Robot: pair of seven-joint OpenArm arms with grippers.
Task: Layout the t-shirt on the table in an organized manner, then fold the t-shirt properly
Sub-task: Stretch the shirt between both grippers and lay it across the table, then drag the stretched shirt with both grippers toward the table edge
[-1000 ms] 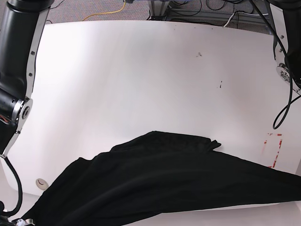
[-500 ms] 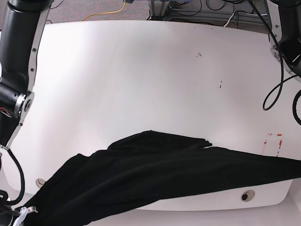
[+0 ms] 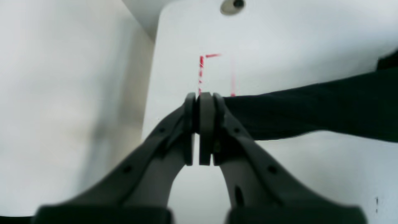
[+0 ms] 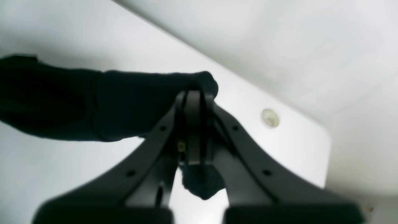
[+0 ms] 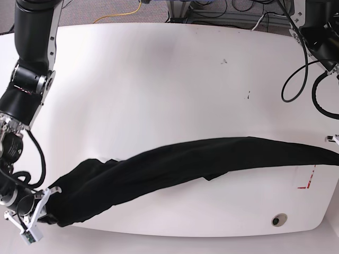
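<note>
Black t-shirt point(image 5: 175, 164) stretched between 2 grippers over the white table point(image 5: 159, 79).
The right gripper point(image 4: 194, 102) was clamped on one bunched end near a grommet hole point(image 4: 270, 118); the left gripper point(image 3: 202, 102) pinched the other end beside the red tape outline point(image 3: 205, 65).

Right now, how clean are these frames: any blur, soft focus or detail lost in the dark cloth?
Left wrist view: the left gripper is soft and close, and the red tape is smeared. Right wrist view: the right gripper is blurred, and the t-shirt is a dark mass with only some folds readable. Base view: sharp and evenly lit, with the table bright but not glaring.
</note>
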